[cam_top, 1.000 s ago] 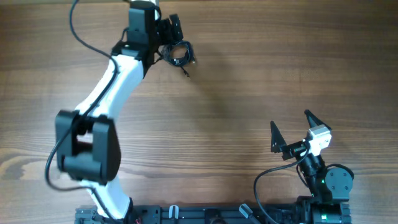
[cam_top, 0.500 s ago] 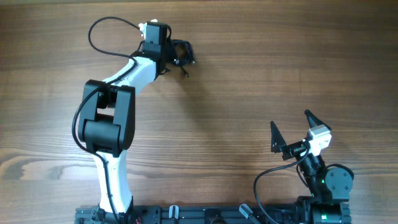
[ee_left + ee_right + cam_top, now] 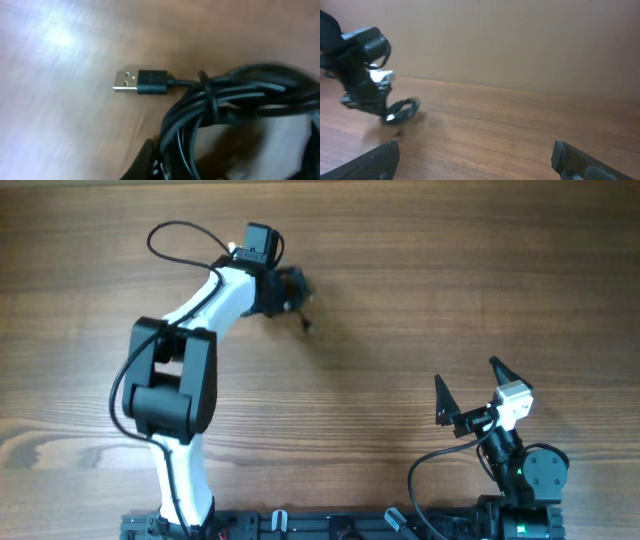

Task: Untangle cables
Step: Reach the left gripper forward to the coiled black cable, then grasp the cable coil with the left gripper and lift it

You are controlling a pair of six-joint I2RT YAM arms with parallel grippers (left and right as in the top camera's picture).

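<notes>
I have the table (image 3: 450, 300) mostly bare. The left arm (image 3: 200, 310) is stretched out to the far-left part of it, and the right arm (image 3: 520, 465) is tucked at its base on the near right. The left gripper (image 3: 285, 290) is shut, and I judge it to be clamped on the cables (image 3: 296, 286), a tight black bunch sitting right at its fingertips. The right gripper (image 3: 465, 370) stands wide open with nothing in it, well apart from the bunch. In my left wrist view the strands run down between the fingers in one wrapped bundle. One plug (image 3: 137, 81) sticks out sideways, away from the fingers, with its long axis lying roughly flat along the tabletop. That free end is what I would go for next. The left is already on the bunch, so the right would have to cross the table toward the far left and come in along the plug's axis.
</notes>
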